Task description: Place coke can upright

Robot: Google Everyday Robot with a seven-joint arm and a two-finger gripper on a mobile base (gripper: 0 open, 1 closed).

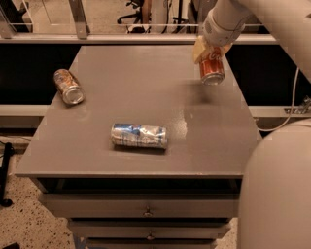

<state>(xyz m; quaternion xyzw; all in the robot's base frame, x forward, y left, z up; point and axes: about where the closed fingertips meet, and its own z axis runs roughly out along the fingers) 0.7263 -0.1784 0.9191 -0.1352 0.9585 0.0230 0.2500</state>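
The robot's white arm (252,14) reaches over a grey table (146,63) with drawers beneath. Two cans lie on their sides: a blue-and-silver can (139,135) near the front centre and a mottled brown can (68,86) at the left edge. The gripper (209,52), over the far right of the table, is clamped on the coke can (212,70). This hangs tilted, silver end downward, apparently just clear of the surface. Risk: if released while tilted, the can would likely topple and roll, and the nearby right edge could let it fall off.
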